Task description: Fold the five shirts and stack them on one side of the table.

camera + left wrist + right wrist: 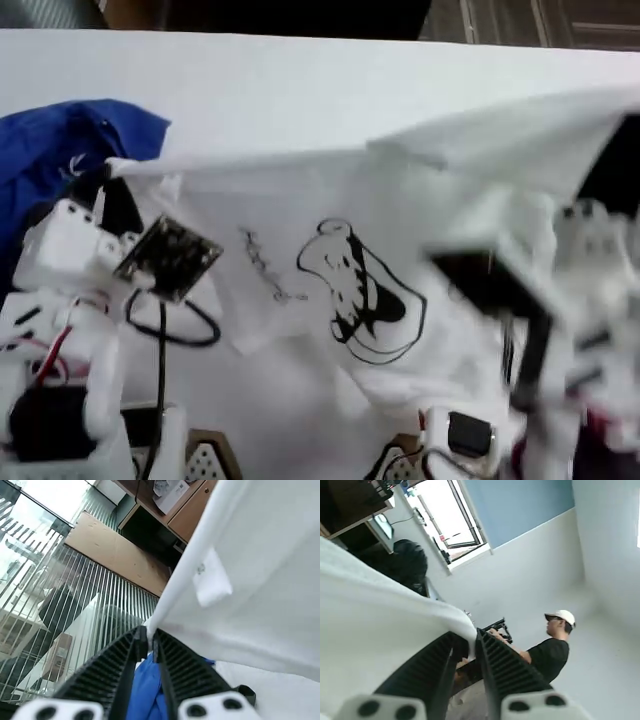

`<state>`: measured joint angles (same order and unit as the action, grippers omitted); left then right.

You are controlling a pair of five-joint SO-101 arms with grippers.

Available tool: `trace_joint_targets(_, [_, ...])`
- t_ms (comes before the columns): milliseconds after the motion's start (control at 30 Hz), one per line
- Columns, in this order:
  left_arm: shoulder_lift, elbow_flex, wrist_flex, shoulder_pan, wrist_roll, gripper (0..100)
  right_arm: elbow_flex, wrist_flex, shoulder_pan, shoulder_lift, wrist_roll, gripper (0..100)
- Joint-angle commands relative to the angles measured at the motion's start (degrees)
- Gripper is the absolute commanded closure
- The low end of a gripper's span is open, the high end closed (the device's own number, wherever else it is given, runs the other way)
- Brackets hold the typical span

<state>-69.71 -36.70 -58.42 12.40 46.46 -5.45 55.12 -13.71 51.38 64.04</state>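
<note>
I have the white shirt (340, 250) strung up between both claws, its top edge running from near the tabletop's left edge across to the right edge. The rest hangs down toward the near edge.

On the writing: the shirt's front has a black line drawing (365, 295), and beside it there is a short black scrawl (262, 265) that I cannot make out. In the left wrist view a small white label (212, 582) is sewn just inside the hem. It carries a tiny mark, too small to read.

The left claw (150, 640) is clamped nearly shut on the shirt's corner, with the cloth pinched between the ribbed fingers (120, 660) and only a sliver of gap between them. The right claw (472, 642) is closed the same way on the opposite corner, where the fabric bunches over its tips and drapes away across the wrist view.

The blue shirt (60, 150) lies crumpled at the table's (300, 90) left edge, just beside the left claw's corner of the white one. It also shows under that claw in the left wrist view. White tabletop shows in a wide strip along the far edge beyond the raised hem. Both arm bases and their cables crowd the near edge, and the shirt hangs down between them.
</note>
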Motion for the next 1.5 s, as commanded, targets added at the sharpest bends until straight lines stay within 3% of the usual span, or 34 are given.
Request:
trace_joint_targets(0, [7.03,-0.40,8.00,0.70,-0.35,98,13.27,-10.77,-0.40,-0.04,-0.35,97.8])
trace_joint_targets(233, [34.73,19.12,10.99,-1.05,-5.45,98,25.41,-23.69,0.75,-4.53,0.00,97.8])
trace_joint_targets(500, [63.82,54.46,-8.44,-5.80,-5.45,98,15.30,-23.69,0.84,-15.69,-0.44,97.8])
trace_joint_targets(767, [82.37,82.15,-20.84,-6.59,-5.27,98,8.26,-23.78,3.91,-25.80,-0.44,97.8])
trace_joint_targets(900, [90.11,87.69,-27.87,-6.59,-5.19,98,8.35,-23.69,3.91,-30.46,-0.62,97.8])
trace_joint_targets(1033, [95.47,91.03,-32.26,-6.59,-5.27,98,8.35,-21.85,3.38,-34.77,-5.89,97.8])
trace_joint_targets(1300, [98.37,93.23,-42.81,-6.59,-5.10,98,8.09,-7.69,3.74,-36.35,-9.58,97.8])
trace_joint_targets(1467, [97.58,90.51,-43.87,-5.01,-5.45,98,8.35,4.18,3.38,-33.36,-9.76,97.8])
